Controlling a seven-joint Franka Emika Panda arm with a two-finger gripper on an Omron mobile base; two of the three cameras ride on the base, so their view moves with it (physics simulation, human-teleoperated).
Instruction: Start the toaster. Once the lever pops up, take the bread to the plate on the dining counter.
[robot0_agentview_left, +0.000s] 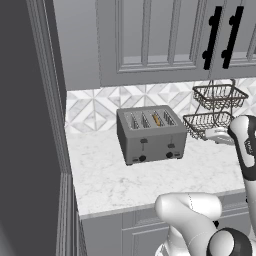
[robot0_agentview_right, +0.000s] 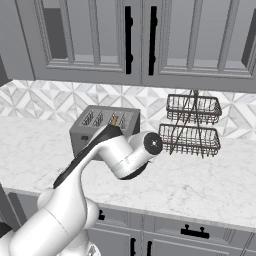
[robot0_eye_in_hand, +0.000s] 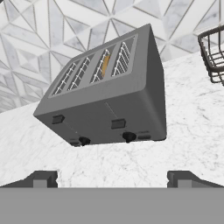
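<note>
The grey four-slot toaster stands on the marble counter against the tiled wall. In the right base view the toaster is half hidden behind my arm. A tan slice of bread sits low in the third slot from the left. Two dark levers sit on the front face, the left one high and the right one pushed down, above two black knobs. My gripper is open wide and empty, hovering in front of the toaster and well short of it. The plate and the dining counter are out of view.
A two-tier wire basket rack stands on the counter right of the toaster. Grey wall cabinets hang overhead. A tall dark panel closes the counter's left end. Bare counter lies in front of the toaster.
</note>
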